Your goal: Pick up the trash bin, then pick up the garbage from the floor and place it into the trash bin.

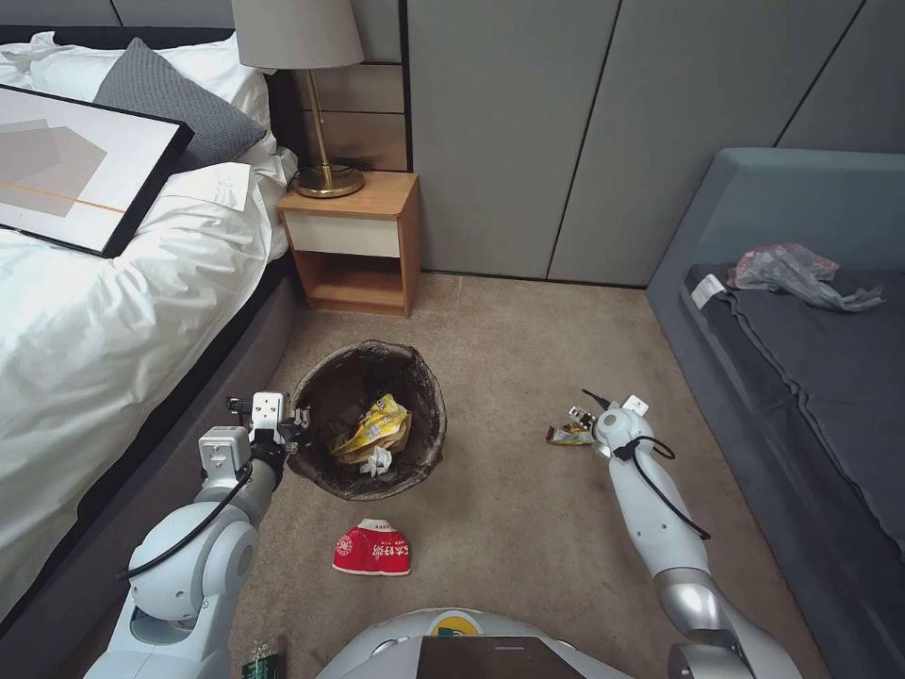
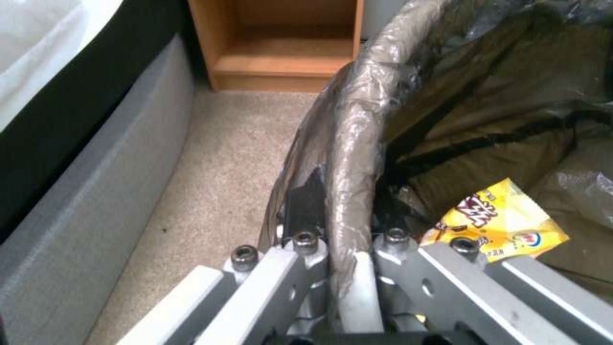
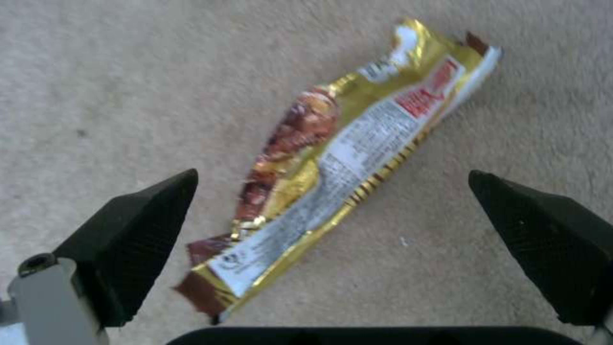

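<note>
Beige carpet point(image 1: 528, 358) throughout. Bed point(image 1: 85, 321) with white duvet on the left tool's outer side; grey pillow point(image 1: 179, 104) and a black-framed picture point(image 1: 75, 170) lie on it. Wooden nightstand point(image 1: 353, 245) ahead of the left tool, brass lamp point(image 1: 316, 113) standing on top. Grey sofa point(image 1: 811, 377) on the right tool's outer side, crumpled grey plastic bag point(image 1: 797, 273) on its seat. Grey wall panels point(image 1: 584, 132) behind.

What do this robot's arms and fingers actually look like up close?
Both arms are glossy white tubes with rounded silver-grey joints and a black cable looped outside. The left gripper has boxy white housing and silvery bolted metal fingers. The right gripper has black, wedge-shaped, textured fingers.
</note>
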Tool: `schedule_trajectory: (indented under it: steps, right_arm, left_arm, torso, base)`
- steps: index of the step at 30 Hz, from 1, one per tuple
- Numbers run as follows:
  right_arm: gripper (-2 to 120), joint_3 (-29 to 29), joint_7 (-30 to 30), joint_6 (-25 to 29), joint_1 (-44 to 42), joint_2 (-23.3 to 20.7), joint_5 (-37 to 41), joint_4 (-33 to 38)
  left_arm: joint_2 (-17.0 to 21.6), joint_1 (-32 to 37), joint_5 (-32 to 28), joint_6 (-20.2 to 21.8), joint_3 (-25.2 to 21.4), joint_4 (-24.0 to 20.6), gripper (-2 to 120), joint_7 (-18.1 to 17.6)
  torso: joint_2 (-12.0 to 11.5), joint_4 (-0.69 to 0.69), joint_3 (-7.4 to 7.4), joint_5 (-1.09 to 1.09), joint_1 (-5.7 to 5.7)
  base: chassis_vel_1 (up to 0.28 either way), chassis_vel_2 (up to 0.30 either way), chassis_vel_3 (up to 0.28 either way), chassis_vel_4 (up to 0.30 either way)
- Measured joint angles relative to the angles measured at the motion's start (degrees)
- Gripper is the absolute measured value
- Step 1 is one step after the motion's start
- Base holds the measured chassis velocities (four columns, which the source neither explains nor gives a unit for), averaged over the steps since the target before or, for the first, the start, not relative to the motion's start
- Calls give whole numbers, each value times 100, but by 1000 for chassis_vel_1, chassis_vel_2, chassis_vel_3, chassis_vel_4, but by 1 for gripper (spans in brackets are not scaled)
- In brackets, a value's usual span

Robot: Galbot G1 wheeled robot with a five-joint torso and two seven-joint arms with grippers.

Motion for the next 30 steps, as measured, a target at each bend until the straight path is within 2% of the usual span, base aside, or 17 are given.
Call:
schedule_trajectory:
  steps: [7, 23, 30]
  right_arm:
    - [100, 0, -41, 183, 192, 22, 125, -522]
    - [100, -32, 14, 209, 424, 177, 264, -691]
    - [100, -9, -91, 303, 651, 200, 183, -1195]
  left_arm:
    - [-12, -1, 18, 0, 30, -1, 0, 7]
    - [-14, 0, 26, 0, 18, 0, 0, 25]
    - [-27, -8, 34, 0, 29, 12, 0, 28]
  torso:
    - [0, 0, 0, 0, 0]
    - [0, 0, 0, 0, 0]
    - [0, 0, 0, -1, 0]
  base:
    - [0, 0, 0, 0]
    - [0, 0, 0, 0]
    - [0, 0, 0, 0]
